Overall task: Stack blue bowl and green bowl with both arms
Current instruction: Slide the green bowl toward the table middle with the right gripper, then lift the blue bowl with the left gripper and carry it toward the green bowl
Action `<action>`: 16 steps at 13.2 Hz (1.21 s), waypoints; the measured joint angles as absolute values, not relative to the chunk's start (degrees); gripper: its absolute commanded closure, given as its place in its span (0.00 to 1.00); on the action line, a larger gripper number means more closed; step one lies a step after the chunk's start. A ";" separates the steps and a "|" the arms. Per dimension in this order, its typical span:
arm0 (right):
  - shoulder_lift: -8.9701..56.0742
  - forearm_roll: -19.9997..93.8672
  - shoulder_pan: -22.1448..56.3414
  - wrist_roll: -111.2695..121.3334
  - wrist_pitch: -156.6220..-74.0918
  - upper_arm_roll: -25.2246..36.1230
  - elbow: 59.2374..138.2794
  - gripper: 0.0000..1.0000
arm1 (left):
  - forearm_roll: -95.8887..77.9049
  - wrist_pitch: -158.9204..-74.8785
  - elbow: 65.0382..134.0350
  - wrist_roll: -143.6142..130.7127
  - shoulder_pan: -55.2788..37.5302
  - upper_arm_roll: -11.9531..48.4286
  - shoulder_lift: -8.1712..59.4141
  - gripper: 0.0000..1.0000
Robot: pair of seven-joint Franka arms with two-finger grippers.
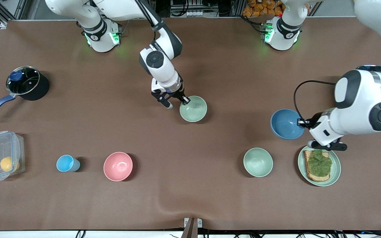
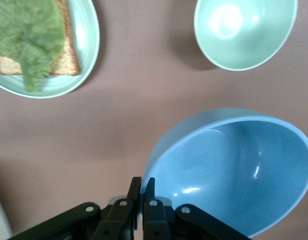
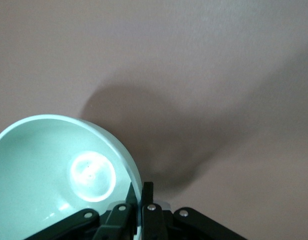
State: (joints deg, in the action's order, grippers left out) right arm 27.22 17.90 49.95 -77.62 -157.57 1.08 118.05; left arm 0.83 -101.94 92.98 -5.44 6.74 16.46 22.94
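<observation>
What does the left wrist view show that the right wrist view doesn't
Only the left wrist view shows the blue bowl, its rim pinched by the left end effector, with the mint-green bowl and the plate carrying toast with lettuce on the table beside it.

Only the right wrist view shows the green bowl, its rim pinched by the right end effector, and the shadow it casts.

Both show the brown table cover and a shut end effector gripping a bowl by the rim.

The right wrist view cuts off part of the green bowl [image 3: 54,170]. In the left wrist view, the mint-green plate [image 2: 86,45] and blue bowl [image 2: 233,170] run past the frame edges.
</observation>
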 measured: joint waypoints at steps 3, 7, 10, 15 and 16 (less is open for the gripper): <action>28.72 17.90 54.37 -79.54 -157.61 4.54 116.92 1.00 | 0.83 -101.59 93.02 -10.40 6.58 19.24 22.94 1.00; 30.88 17.90 55.23 -80.71 -157.65 4.93 114.84 1.00 | -0.71 -101.38 93.23 -13.58 6.52 21.33 23.08 1.00; 31.50 17.90 55.23 -81.05 -157.67 4.95 113.83 0.00 | -3.37 -101.37 93.23 -13.58 6.78 21.32 23.09 1.00; 31.74 17.90 55.23 -83.98 -157.66 5.24 113.21 0.00 | -5.61 -101.37 93.21 -13.58 6.75 21.49 23.08 1.00; 31.74 17.90 55.22 -84.23 -157.66 5.44 113.12 0.00 | -6.07 -101.37 93.15 -13.58 6.75 21.62 23.06 1.00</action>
